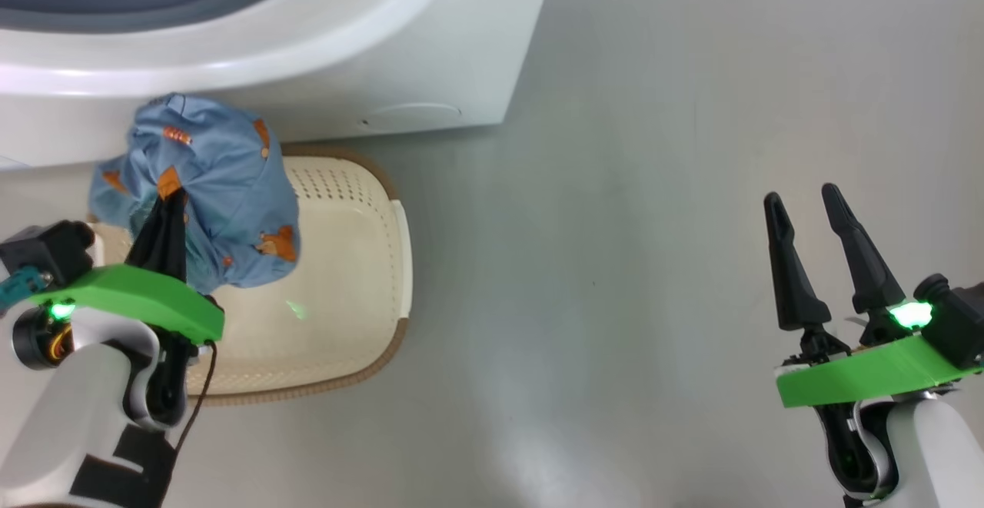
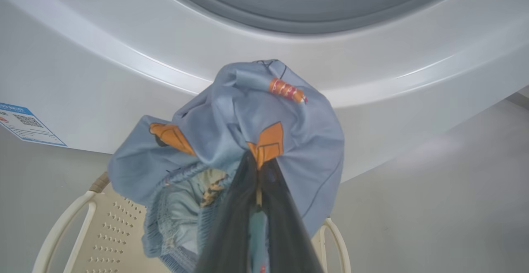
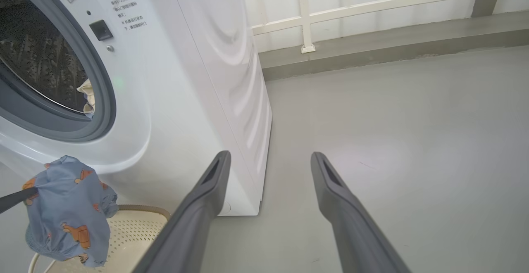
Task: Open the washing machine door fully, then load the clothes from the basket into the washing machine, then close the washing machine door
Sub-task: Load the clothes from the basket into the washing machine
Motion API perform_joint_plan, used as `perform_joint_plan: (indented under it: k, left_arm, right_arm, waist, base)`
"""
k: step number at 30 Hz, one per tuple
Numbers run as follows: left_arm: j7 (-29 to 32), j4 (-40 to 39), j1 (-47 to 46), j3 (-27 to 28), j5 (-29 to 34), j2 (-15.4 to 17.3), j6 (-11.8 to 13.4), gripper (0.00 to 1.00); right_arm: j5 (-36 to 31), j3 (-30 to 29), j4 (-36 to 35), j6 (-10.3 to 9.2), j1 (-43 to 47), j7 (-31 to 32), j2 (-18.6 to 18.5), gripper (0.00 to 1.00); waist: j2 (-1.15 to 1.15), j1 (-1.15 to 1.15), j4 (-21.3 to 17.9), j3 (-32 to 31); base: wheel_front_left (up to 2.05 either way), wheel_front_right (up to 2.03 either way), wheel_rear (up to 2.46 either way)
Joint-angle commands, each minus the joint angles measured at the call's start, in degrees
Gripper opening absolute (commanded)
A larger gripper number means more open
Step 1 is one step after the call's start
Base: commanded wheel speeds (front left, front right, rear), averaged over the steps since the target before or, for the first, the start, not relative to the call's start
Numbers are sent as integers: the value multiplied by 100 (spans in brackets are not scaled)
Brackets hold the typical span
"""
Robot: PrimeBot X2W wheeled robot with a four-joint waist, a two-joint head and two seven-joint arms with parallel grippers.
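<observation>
While the left gripper [image 1: 171,202] is clenched on a bunch of light blue fabric [image 1: 223,185] printed with orange-brown cartoon animals, that garment hangs from its two long dark fingers above the far left corner of the small cream-white perforated plastic basket [image 1: 350,262] with a brown woven-look rim. Seen from the left wrist, the fingertips [image 2: 237,198] pinch the cloth at an orange patch and the bundle droops around them. Whether its lowest fold touches the basket I cannot tell.

The basket stands on the smooth grey floor [image 1: 653,224], its far edge just beside the lower front of the big white front-loading washing machine [image 1: 323,54], near the round lower flap [image 1: 411,116]. A blue label sticker [image 2: 25,124] sits on the machine's front panel.

From the right wrist, the machine's mouth stands uncovered, ringed by a grey-blue rubber gasket [image 3: 101,87]. The steel perforated drum [image 3: 37,58] lies behind it, and a pale and blue piece of cloth [image 3: 86,95] lies at the drum's lip.

The right gripper [image 1: 802,197] is released, fingers spread with nothing between them, over bare floor well apart from the basket. A white railing [image 3: 306,13] runs along the wall beyond the machine.
</observation>
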Motion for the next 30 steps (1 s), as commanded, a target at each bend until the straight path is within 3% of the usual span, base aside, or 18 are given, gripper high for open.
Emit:
perform_joint_plan:
  k: [1, 15, 30]
  left_arm:
    - [-37, -288, 196, 336, 149, 166, -9, 0]
    - [-37, -1865, 1650, 1324, 1125, -24, -9, 0]
    - [-37, -3058, 3050, 1977, 1578, -234, -9, 0]
  right_arm:
    - [18, 65, -105, 16, 208, -27, -88, 100]
    - [66, -113, -52, 16, 937, -27, -312, 100]
    - [93, -298, -78, 16, 1538, -27, -422, 100]
  waist:
    - [0, 0, 185, -311]
    - [0, 0, 345, -1222]
    - [0, 0, 387, -1855]
  base:
    - [0, 0, 0]
    - [0, 0, 0]
    - [0, 0, 0]
